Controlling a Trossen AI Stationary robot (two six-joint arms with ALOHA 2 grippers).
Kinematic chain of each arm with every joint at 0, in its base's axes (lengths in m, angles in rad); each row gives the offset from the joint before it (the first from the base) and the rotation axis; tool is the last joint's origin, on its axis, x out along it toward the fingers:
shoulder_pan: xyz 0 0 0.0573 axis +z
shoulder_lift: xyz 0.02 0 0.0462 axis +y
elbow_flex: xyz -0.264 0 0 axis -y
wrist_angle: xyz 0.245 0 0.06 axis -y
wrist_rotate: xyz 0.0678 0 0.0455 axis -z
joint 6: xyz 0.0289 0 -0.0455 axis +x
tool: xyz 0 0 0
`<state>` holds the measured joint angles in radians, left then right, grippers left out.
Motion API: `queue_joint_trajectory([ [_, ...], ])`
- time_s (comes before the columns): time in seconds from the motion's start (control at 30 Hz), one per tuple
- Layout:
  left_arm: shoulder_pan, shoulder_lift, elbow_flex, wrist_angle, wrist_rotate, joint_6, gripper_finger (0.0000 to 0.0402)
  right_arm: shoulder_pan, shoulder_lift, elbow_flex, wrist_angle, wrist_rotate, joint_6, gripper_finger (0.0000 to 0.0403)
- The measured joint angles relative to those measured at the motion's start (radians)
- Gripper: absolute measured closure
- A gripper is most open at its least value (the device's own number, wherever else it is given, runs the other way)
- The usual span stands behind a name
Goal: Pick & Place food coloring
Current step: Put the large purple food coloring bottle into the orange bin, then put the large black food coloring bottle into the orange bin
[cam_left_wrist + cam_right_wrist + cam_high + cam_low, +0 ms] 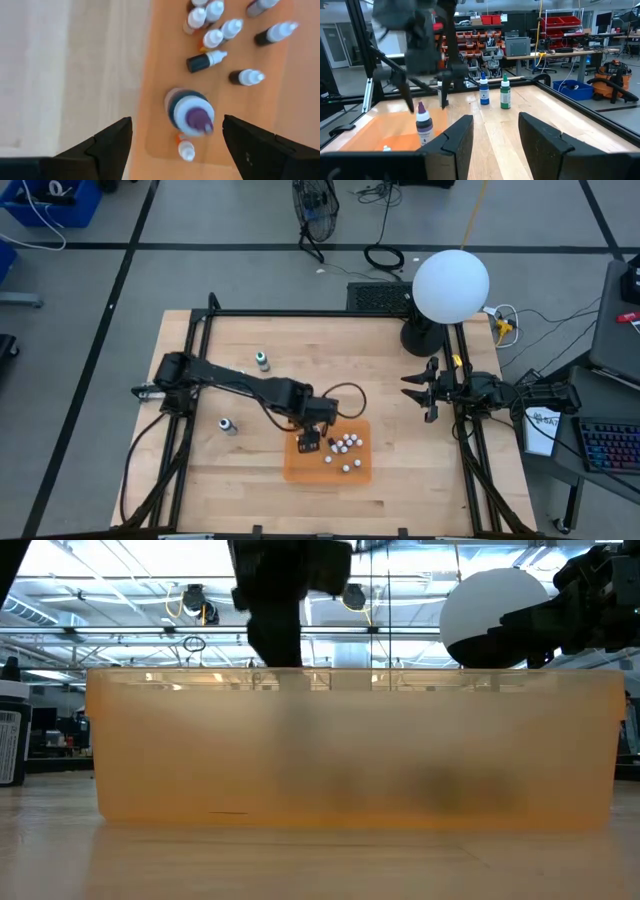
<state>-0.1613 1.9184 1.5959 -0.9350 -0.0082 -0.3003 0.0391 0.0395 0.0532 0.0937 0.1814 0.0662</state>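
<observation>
Light comes from bright strips on the ceiling, seen in the low view, and everything is well lit. The see-through orange plastic tray [350, 750] is so close there that it looks foggy and soft. The left arm's dark gripper [422, 75] is smeared with blur. The pale wooden table [250, 340] shows only faint, soft shadows.

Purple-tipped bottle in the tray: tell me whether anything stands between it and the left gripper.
Nothing visible does. The purple-tipped bottle stands upright inside the open left gripper, with bare orange tray on either side; one small bottle is right by it, the others lie farther off.
</observation>
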Motion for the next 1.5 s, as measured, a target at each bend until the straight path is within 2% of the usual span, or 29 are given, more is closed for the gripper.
queue_joint_trajectory([
  [0.1,0.007,-0.063,0.001,-0.067,0.0,-0.048,0.0092,0.0,0.0,0.0,0.0,0.0,0.0,0.0256],
  [0.2,0.009,-0.135,0.001,-0.218,-0.019,-0.168,0.0092,0.0,0.0,0.0,0.0,0.0,0.0,0.0255],
  [0.37,-0.034,-0.235,0.001,-0.562,-0.133,-0.562,0.0092,0.0,0.0,0.0,0.0,0.0,0.0,0.0256],
  [0.43,-0.073,-0.273,-0.007,-0.641,-0.167,-0.733,0.0092,0.0,0.0,0.0,0.0,0.0,0.0,0.0257],
  [0.6,-0.185,-0.388,-0.123,-0.591,-0.168,-0.996,0.0092,0.0,0.0,0.0,0.001,0.0,0.0,0.0258],
  [0.8,-0.272,-0.514,-0.342,-0.514,-0.116,-1.267,0.0092,0.0,0.0,0.0,0.001,0.0,0.0,0.0258],
  [0.9,-0.285,-0.548,-0.435,-0.482,-0.094,-1.327,0.0091,0.0,0.0,0.0,0.0,0.0,0.0,0.0257],
  [1.07,-0.271,-0.572,-0.554,-0.421,-0.041,-1.343,0.0095,0.0,0.0,0.0,0.0,0.0,0.0,0.026],
  [1.5,-0.25,-0.572,-0.746,-0.194,-0.023,-1.292,0.0125,0.0,0.0,0.0,0.0,0.0,0.0,0.0259],
])
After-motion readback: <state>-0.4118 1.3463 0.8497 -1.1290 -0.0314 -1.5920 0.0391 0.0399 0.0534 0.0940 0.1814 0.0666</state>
